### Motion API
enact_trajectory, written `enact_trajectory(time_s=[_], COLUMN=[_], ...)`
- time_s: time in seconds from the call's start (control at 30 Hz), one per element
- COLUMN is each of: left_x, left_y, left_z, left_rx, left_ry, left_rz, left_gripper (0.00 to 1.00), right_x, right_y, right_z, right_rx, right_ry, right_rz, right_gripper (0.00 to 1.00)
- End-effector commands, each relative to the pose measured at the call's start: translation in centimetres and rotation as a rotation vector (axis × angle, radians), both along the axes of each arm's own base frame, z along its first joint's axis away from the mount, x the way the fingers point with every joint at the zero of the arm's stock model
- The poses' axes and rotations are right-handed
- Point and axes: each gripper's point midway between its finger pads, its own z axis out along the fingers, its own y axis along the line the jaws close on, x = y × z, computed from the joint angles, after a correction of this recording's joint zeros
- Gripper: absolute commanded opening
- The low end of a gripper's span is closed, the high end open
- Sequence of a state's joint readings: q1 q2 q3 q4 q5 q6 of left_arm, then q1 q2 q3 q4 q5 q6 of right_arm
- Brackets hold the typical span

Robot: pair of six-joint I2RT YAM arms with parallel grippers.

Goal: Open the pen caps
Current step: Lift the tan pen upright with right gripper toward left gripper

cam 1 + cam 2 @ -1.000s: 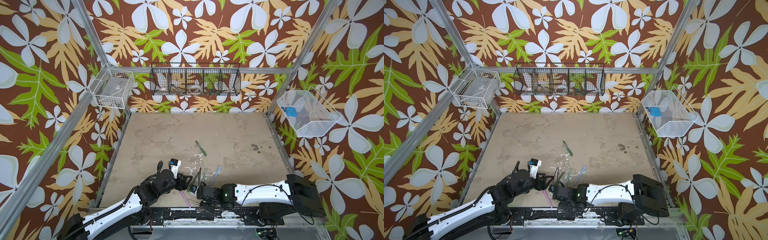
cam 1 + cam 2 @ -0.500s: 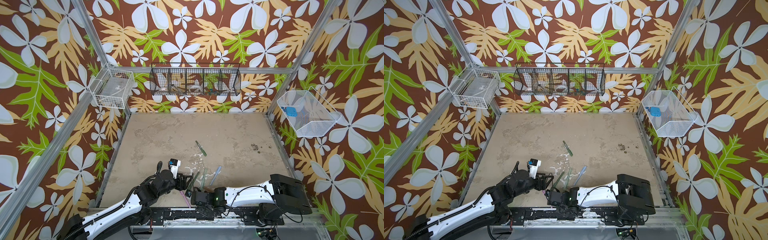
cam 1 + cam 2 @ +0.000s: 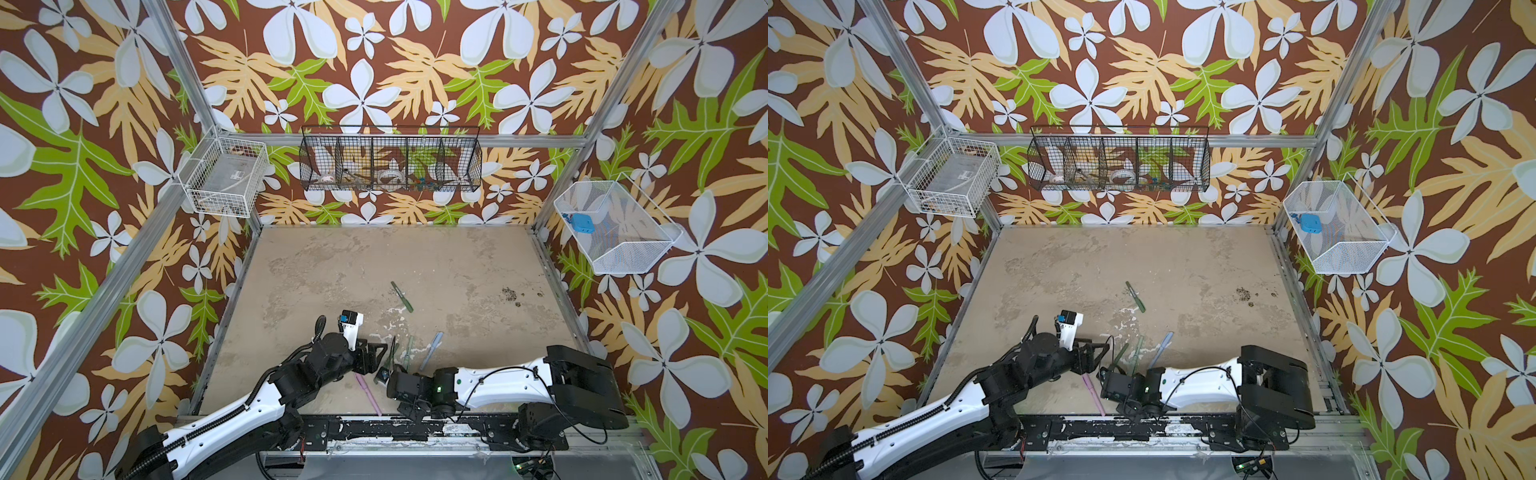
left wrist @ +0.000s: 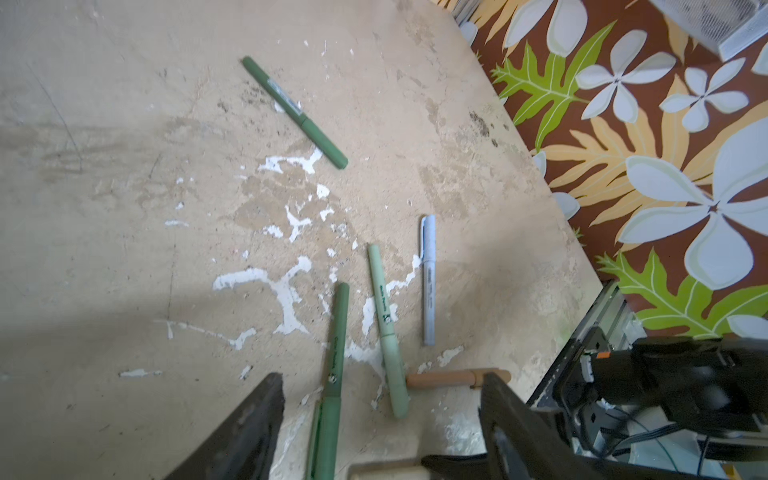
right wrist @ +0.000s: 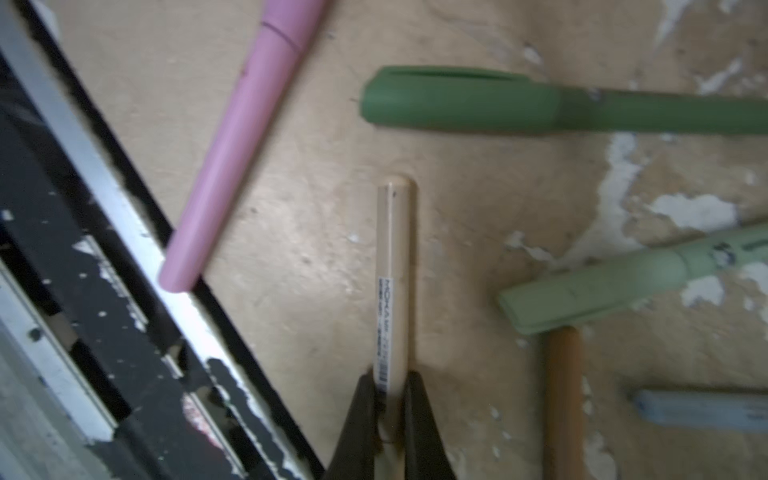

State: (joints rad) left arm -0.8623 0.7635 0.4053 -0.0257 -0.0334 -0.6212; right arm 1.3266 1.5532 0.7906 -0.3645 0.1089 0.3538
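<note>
So, no caps (image 5: 457, 99) visibly off; all left to do. Near edge: right gripper (image 5: 390, 384) clenched on smooth round beige pen (image 5: 392, 249), its cap end hidden. Pink pen (image 3: 368, 392) at its 9 o'clock. Then left gripper (image 4: 382, 376), released, over two matte green pens (image 4: 338, 332). Blue pen (image 4: 428, 278) at 1 o'clock; far green pen (image 4: 295, 110) at 12, capped.

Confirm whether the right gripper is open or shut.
Shut: in the right wrist view, the right gripper pinches a slim beige plastic pen between its black fingers.
</note>
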Motion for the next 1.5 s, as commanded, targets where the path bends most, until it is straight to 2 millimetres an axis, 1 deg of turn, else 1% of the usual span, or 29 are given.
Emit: enact_trajectory(time_s=[0.0, 0.07, 0.17, 0.23, 0.3, 0.4, 0.43, 0.5, 0.53, 0.6, 0.7, 0.8, 0.83, 0.87, 0.97, 1.0, 1.1, 1.17, 1.23, 1.33, 1.4, 1.47], left_x=[1.0, 1.5, 2.4, 2.9, 3.4, 3.6, 3.5, 3.3, 3.3, 2.9, 2.1, 0.8, 0.3, 0.1, 0.0, 0.0, 0.2, 0.1, 0.2, -0.2, -0.5, -0.7], left_y=[-0.6, -1.2, -1.8, -2.0, -1.8, -1.6, -1.5, -1.3, -1.2, -1.0, -1.0, -1.6, -1.9, -2.2, -2.8, -3.1, -4.6, -5.4, -5.4, -5.2, -5.1, -5.2], left_z=[3.1, 5.4, 8.6, 10.5, 12.1, 14.5, 15.3, 16.4, 16.9, 18.0, 19.6, 20.8, 21.0, 21.0, 19.8, 19.1, 16.2, 15.3, 15.5, 16.9, 17.5, 17.6], left_rx=[0.002, -0.014, -0.031, -0.035, -0.049, -0.091, -0.102, -0.095, -0.086, -0.079, -0.087, -0.116, -0.12, -0.122, -0.09, -0.079, -0.06, -0.071, -0.097, -0.158, -0.178, -0.178], left_ry=[-0.067, -0.097, -0.143, -0.167, -0.184, -0.199, -0.203, -0.218, -0.227, -0.253, -0.299, -0.346, -0.356, -0.359, -0.356, -0.341, -0.254, -0.233, -0.255, -0.321, -0.345, -0.349], left_rz=[-0.002, -0.007, 0.001, 0.011, 0.022, 0.011, 0.003, -0.007, -0.008, -0.026, -0.071, -0.154, -0.186, -0.207, -0.253, -0.265, -0.313, -0.343, -0.336, -0.337, -0.344, -0.359], left_gripper=[0.76, 0.77, 0.78, 0.79, 0.79, 0.79, 0.78, 0.79, 0.78, 0.78, 0.8, 0.81, 0.81, 0.81, 0.79, 0.77, 0.72, 0.69, 0.68, 0.68, 0.68, 0.68], right_x=[2.5, 4.7, 8.8, 11.8, 13.5, 14.9, 15.2, 15.0, 14.6, 14.0, 13.5, 13.1, 12.8, 12.7, 11.8, 11.7, 12.0, 12.3, 12.3, 12.4, 12.4, 12.3], right_y=[-0.5, -0.4, -0.8, -1.4, -1.6, -2.3, -2.7, -3.1, -3.1, -3.0, -3.3, -3.4, -3.3, -3.2, -2.7, -2.7, -2.7, -2.9, -3.0, -3.4, -3.5, -3.4], right_z=[2.6, 5.5, 11.1, 15.2, 19.3, 24.8, 26.7, 29.2, 30.0, 30.8, 31.4, 30.2, 29.8, 29.6, 30.7, 30.9, 30.4, 30.3, 30.0, 29.5, 29.2, 29.0], right_rx=[0.053, 0.119, 0.233, 0.309, 0.367, 0.362, 0.355, 0.314, 0.277, 0.182, 0.05, -0.154, -0.215, -0.248, -0.255, -0.281, -0.431, -0.486, -0.515, -0.551, -0.559, -0.568], right_ry=[-0.06, -0.121, -0.275, -0.399, -0.55, -0.843, -0.939, -1.099, -1.17, -1.277, -1.4, -1.503, -1.546, -1.578, -1.652, -1.676, -1.723, -1.727, -1.718, -1.707, -1.708, -1.712], right_rz=[-0.048, -0.081, -0.137, -0.169, -0.129, -0.036, -0.015, 0.075, 0.155, 0.301, 0.431, 0.628, 0.695, 0.734, 0.81, 0.838, 0.919, 0.952, 0.985, 1.014, 1.023, 1.04], right_gripper=[0.06, 0.06, 0.08, 0.07, 0.06, 0.02, 0.02, 0.01, 0.01, 0.02, 0.05, 0.03, 0.03, 0.02, 0.03, 0.03, 0.03, 0.02, 0.02, 0.03, 0.03, 0.03])
